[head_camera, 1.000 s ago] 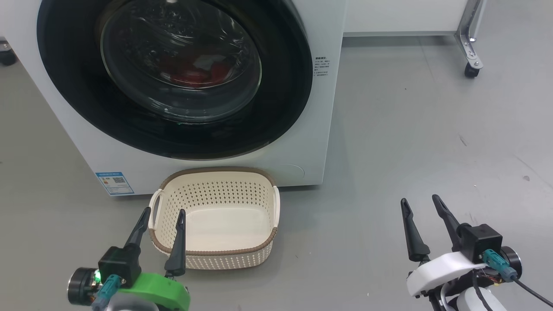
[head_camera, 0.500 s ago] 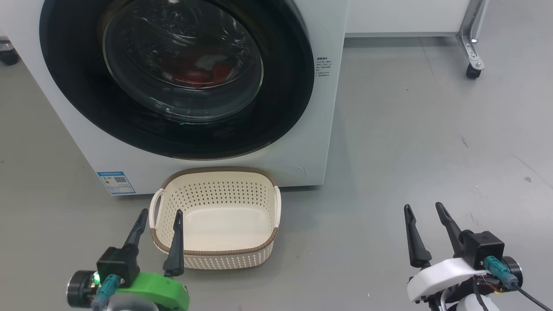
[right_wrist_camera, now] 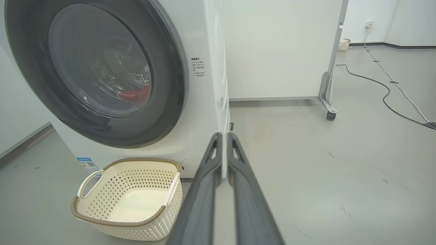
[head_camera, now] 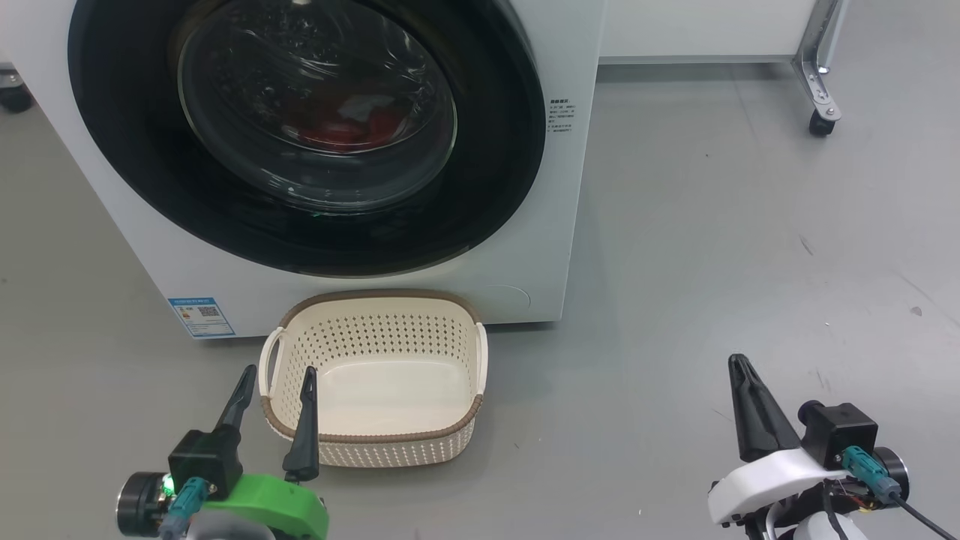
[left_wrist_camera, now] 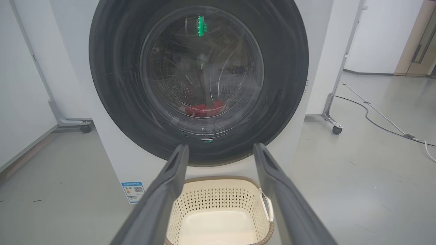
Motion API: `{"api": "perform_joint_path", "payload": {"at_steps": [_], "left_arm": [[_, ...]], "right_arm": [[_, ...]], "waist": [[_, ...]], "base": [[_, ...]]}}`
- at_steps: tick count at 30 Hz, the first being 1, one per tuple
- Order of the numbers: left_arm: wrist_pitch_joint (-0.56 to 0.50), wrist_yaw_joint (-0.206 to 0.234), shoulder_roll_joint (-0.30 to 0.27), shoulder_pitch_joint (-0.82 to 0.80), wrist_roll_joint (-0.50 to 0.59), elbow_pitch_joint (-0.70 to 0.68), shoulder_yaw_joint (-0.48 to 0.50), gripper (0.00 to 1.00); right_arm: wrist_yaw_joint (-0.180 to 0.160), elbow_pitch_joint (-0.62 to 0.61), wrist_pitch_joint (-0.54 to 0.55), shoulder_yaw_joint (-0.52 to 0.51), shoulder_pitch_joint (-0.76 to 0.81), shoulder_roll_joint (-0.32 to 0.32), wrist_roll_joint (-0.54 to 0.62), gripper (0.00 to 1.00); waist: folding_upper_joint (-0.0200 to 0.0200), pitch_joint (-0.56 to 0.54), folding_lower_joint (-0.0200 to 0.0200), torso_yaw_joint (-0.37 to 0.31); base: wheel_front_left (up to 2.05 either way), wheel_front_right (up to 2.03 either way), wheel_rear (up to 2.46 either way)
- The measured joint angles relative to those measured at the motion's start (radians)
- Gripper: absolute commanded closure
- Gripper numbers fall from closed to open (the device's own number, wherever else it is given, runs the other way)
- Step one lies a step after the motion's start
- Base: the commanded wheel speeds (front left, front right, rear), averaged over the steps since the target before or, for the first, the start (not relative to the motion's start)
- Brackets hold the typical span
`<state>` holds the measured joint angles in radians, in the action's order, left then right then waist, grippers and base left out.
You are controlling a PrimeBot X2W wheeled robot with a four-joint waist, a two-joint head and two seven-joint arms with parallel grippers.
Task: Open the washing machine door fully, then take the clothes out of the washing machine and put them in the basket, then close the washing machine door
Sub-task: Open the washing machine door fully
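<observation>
Nearest, the left gripper (head_camera: 278,370) hangs with jaws spread and empty at the near left corner of the basket (head_camera: 379,294). The right gripper (head_camera: 739,361), well apart over bare floor (head_camera: 712,225), has its jaws clenched on nothing. The empty basket stands at the foot of the washing machine (head_camera: 570,225), under the shut washing machine door (head_camera: 495,150) with the red clothes (head_camera: 337,131) behind its glass; opening looks not yet begun, so next a gripper must reach the door's rim edge and swing it wide.
</observation>
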<state>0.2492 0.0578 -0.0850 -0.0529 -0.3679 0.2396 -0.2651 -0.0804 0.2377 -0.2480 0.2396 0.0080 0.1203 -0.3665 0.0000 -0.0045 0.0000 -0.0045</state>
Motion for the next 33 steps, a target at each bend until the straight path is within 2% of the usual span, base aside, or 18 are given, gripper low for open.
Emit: {"api": "perform_joint_path", "payload": {"at_steps": [7, 11, 17, 25, 28, 33], "left_arm": [[0.000, 0.000, 0.003, 0.000, 0.012, 0.000, 0.000, 0.00], [0.000, 0.000, 0.006, 0.000, 0.012, -0.008, -0.001, 0.00], [0.000, -0.001, 0.007, -0.003, 0.019, -0.034, -0.002, 0.00], [0.003, -0.012, 0.010, -0.053, 0.033, -0.063, -0.018, 0.00], [0.003, -0.015, 0.012, -0.068, 0.037, -0.072, -0.026, 0.00], [0.003, -0.021, 0.014, -0.083, 0.044, -0.090, -0.028, 0.00]], "right_arm": [[0.011, 0.000, 0.000, -0.007, 0.001, -0.002, 0.000, 1.00], [0.028, -0.001, 0.000, -0.018, 0.001, -0.010, -0.018, 1.00], [0.079, -0.022, -0.001, -0.081, -0.016, -0.058, -0.174, 1.00], [0.162, -0.034, 0.004, -0.163, -0.107, -0.075, -0.413, 1.00], [0.175, -0.025, 0.039, -0.188, -0.152, -0.076, -0.519, 1.00], [0.176, -0.016, 0.111, -0.236, -0.251, -0.075, -0.690, 1.00]], "waist": [[0.0000, 0.003, 0.0000, 0.002], [0.0000, 0.012, 0.0000, 0.006], [0.0000, 0.050, 0.0000, 0.017], [0.0000, 0.118, 0.0000, 0.036], [0.0000, 0.146, 0.0000, 0.047], [0.0000, 0.196, 0.0000, 0.068]], "base": [[0.00, 0.00, 0.00], [0.00, 0.00, 0.00], [0.00, 0.00, 0.00], [0.00, 0.00, 0.00], [0.00, 0.00, 0.00], [0.00, 0.00, 0.00]]}}
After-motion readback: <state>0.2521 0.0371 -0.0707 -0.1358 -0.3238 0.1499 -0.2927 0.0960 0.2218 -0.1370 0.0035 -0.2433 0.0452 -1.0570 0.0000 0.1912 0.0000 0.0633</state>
